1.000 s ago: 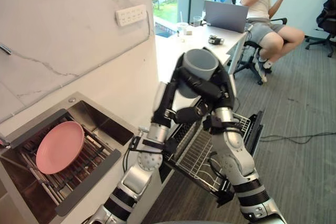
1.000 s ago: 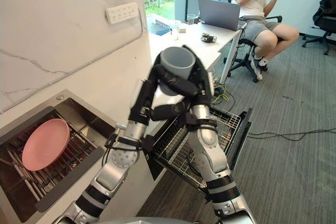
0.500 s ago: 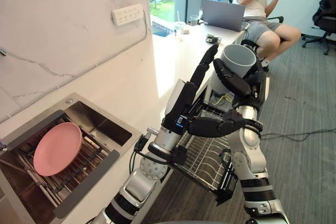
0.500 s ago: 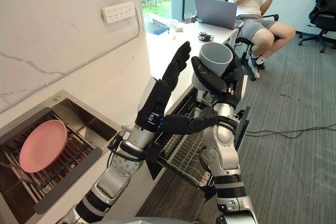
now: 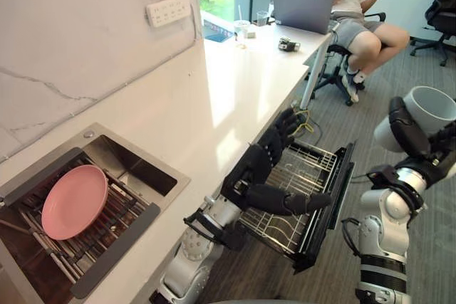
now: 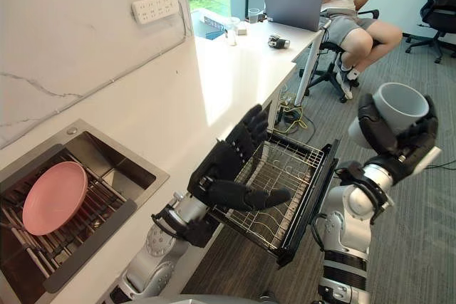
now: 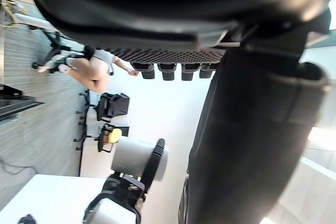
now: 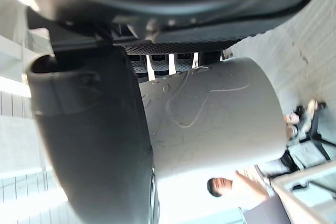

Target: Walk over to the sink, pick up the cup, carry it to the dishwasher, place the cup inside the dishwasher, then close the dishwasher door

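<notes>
My right hand is shut on a grey cup, holding it upright in the air to the right of the open dishwasher. In the right wrist view the thumb and fingers wrap the cup. The dishwasher door hangs down and its wire rack is pulled out. My left hand is open with straight fingers, hovering over the rack's near side. The left wrist view shows the cup in my right hand beyond my left thumb.
A sink at the lower left holds a pink plate on a rack. The white counter runs back to a desk with a laptop. A person sits on a chair at the back right.
My right hand has carried the cup away to the right and lower. My left hand moved sideways over the dishwasher rack. The camera has turned right.
</notes>
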Robot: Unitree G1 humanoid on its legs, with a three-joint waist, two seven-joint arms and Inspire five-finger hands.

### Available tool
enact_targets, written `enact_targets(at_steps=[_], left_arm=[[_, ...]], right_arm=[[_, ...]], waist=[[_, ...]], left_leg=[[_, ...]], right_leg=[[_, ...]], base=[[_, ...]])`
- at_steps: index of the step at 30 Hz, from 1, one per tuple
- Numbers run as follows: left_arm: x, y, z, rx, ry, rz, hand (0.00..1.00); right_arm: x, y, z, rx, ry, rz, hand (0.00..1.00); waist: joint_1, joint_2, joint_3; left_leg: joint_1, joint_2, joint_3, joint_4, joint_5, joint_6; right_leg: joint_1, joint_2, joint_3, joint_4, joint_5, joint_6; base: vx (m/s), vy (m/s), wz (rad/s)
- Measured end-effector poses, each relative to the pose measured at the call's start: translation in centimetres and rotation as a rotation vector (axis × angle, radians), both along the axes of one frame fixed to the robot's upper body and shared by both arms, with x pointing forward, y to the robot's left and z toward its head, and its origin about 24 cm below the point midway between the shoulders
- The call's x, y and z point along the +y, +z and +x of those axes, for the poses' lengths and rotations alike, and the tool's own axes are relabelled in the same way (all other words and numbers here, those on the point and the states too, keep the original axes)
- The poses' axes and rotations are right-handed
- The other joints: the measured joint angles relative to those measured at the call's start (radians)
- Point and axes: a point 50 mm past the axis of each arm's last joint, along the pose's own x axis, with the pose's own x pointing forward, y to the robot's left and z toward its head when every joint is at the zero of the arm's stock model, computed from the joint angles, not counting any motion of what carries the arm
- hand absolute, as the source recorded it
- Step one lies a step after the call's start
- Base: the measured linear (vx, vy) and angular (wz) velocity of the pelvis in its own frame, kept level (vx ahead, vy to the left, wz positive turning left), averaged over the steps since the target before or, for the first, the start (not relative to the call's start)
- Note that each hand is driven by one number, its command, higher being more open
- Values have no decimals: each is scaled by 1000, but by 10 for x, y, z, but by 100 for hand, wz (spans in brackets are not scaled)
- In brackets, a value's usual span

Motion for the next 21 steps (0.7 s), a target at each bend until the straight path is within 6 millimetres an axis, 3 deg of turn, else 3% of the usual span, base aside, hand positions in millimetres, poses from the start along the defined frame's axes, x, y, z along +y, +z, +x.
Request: enact_targets(at_steps=[5,8,11,14,21], left_arm=[[18,-45,1,149,66,151,100],[37,-71,-3,244,123,248,100],[45,-80,-8,246,106,345,100],[40,-84,-13,198,34,459,100],[47,-114,-32,272,-68,671,100]], right_arm=[[-6,-12,-4,42,45,-10,0],[-6,-36,-3,142,186,-4,0],[2,-63,2,279,324,16,0],[7,-82,5,380,475,28,0],[27,-115,7,595,798,-16,0]], waist=[[-14,-1,1],[-13,-1,1],[-8,0,2],[7,-1,3],[12,-3,11]], left_leg=[[-2,0,0,0,0,0],[-4,1,2,0,0,0],[-7,1,2,0,0,0],[-6,2,4,0,0,0],[11,3,3,-1,0,0]], right_leg=[[-2,0,0,0,0,0],[-7,1,0,0,0,0],[-12,0,0,0,-1,0],[-10,0,0,0,-1,-1],[7,-1,-4,0,-3,2]], base=[[0,0,0],[0,0,0],[0,0,0],[0,0,0],[-3,0,1]])
